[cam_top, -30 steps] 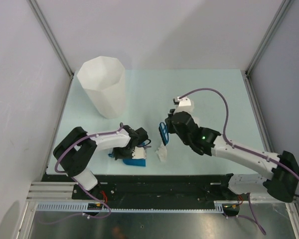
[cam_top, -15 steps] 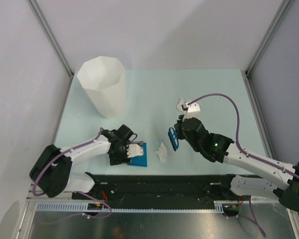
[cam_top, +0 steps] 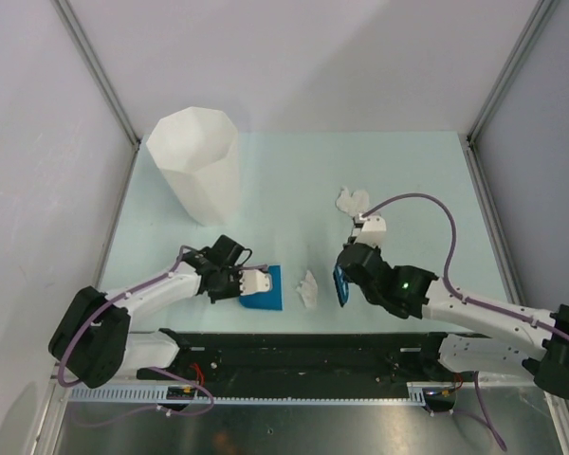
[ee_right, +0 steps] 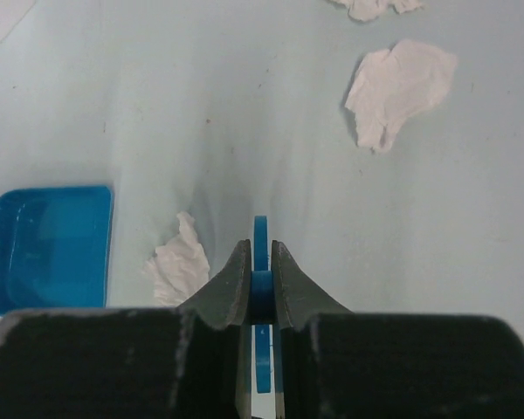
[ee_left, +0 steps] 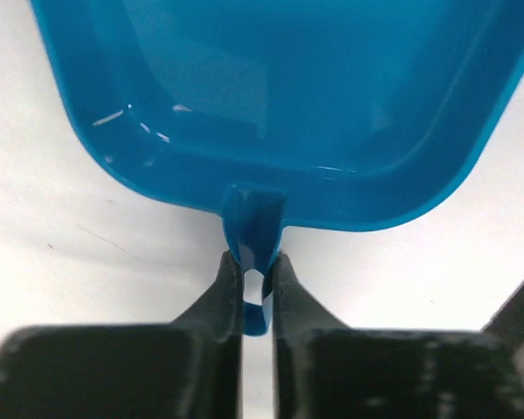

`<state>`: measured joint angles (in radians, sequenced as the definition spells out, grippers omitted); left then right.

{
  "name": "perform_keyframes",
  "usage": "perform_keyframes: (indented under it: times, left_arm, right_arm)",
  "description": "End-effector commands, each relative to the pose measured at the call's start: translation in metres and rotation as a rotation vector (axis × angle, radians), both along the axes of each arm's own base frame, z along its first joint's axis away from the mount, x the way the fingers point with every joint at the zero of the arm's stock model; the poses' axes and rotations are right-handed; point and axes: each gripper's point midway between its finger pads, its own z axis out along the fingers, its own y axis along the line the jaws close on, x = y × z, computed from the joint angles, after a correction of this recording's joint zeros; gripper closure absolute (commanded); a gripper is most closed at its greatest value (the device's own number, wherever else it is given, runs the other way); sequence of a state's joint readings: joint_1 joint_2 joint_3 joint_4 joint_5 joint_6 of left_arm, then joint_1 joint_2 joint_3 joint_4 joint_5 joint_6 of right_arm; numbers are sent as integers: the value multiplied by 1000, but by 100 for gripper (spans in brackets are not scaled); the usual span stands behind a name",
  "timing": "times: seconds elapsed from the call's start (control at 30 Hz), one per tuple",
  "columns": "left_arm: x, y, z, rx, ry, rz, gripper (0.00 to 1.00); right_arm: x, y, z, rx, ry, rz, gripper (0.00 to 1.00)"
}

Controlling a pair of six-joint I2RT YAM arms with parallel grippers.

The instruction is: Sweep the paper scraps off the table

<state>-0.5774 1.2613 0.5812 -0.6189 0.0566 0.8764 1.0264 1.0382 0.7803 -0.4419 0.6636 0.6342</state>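
Note:
My left gripper (cam_top: 239, 282) is shut on the handle (ee_left: 255, 253) of a blue dustpan (cam_top: 265, 289), which lies on the mint-green table (cam_top: 417, 171) near the front edge. In the left wrist view the pan (ee_left: 288, 105) shows no paper. My right gripper (cam_top: 343, 284) is shut on a blue brush (ee_right: 260, 236), held just right of one crumpled paper scrap (cam_top: 308, 289). That scrap (ee_right: 179, 262) lies between the brush and the dustpan (ee_right: 48, 244). More paper scraps (cam_top: 353, 201) lie farther back; two show in the right wrist view.
A tall white faceted bin (cam_top: 197, 163) stands at the back left of the table. Grey walls border the table on both sides and at the back. A black rail (cam_top: 303, 346) runs along the front edge.
My right gripper has moved toward the front edge and slightly right with the brush. My left arm has dropped lower and swung, still holding the dustpan near the same spot.

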Motion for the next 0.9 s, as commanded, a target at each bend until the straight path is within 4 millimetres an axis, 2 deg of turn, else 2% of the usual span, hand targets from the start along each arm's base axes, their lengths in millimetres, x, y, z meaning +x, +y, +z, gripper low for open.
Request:
perform_keyframes:
  times: [0.0, 0.07, 0.1, 0.17, 0.2, 0.23, 0.3, 0.37, 0.4, 0.5, 0.6, 0.73, 0.87]
  left_arm:
    - [-16, -4, -24, -22, 68, -18, 100]
    - [-17, -11, -20, -11, 56, -44, 100]
    - [-22, -11, -20, 5, 75, -39, 100]
    - [-25, -21, -14, 32, 83, -78, 100]
    - [-32, -17, -14, 66, 116, -70, 100]
    - [-32, -23, -11, 88, 124, -84, 100]
    - [-37, -14, -8, 159, 158, -64, 100]
    - [-37, -17, -4, 185, 174, -60, 100]
    - [-34, -9, 0, 237, 155, -30, 100]
    - [-34, -12, 6, 286, 149, -9, 100]
    - [-31, -3, 16, 348, 120, -20, 100]
    - [-24, 13, 43, 403, 42, -11, 100]
    - [-20, 21, 62, 424, -9, -4, 100]
  right_arm:
    - [-6, 2, -21, 5, -9, -101, 100]
    - [-9, 18, -26, 57, -5, -100, 100]
    - [-10, 25, -35, 59, 9, -97, 100]
    - [-11, 47, -36, 138, 19, -70, 100]
    - [-10, 52, -40, 148, 25, -71, 100]
    - [-9, 57, -39, 171, 22, -68, 100]
    - [-4, 63, -32, 227, 0, -87, 100]
    - [0, 65, -26, 263, -26, -99, 100]
    - [1, 65, -25, 269, -30, -103, 100]
    - [6, 68, -22, 299, -33, -101, 100]
    - [8, 73, -21, 319, -26, -88, 100]
    - [13, 49, -25, 254, -45, -141, 100]
    - [15, 35, -15, 229, -90, -156, 100]
